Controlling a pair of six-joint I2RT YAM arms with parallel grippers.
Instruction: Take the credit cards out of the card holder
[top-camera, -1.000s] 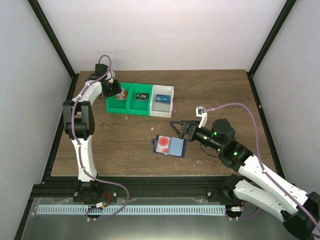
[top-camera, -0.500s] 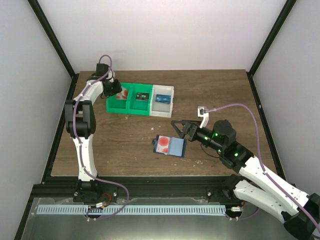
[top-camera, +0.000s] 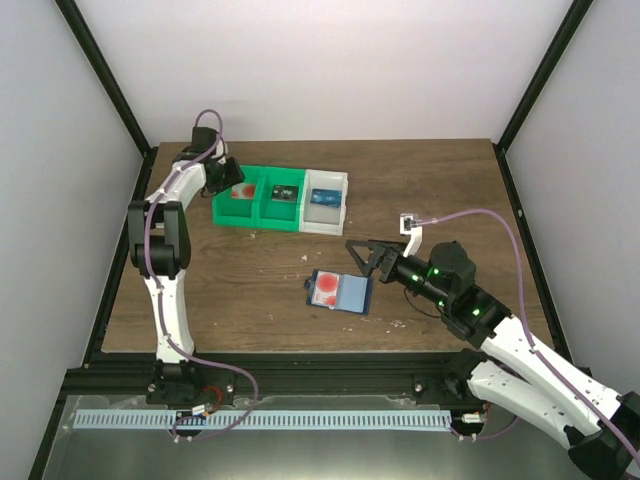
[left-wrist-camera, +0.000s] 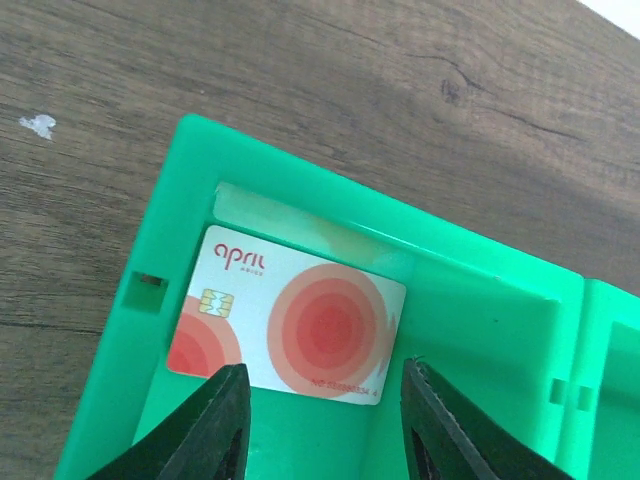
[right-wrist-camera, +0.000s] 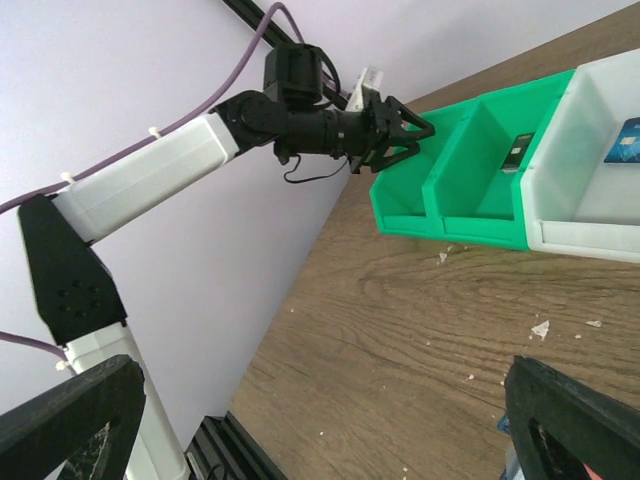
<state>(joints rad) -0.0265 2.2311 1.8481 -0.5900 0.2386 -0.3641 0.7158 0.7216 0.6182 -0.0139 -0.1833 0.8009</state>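
The left gripper hangs with fingers apart over the green bin, at eleven o'clock from the card holder, one credit card lying loose inside, while the right gripper, wide, hovers at one o'clock of the holder, probably to pull the second card

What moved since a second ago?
The right tool slid a little to the right, away from the card holder, open and empty. The left tool stands open over a credit card lying in the green bin. The card holder and the green bin stayed put.
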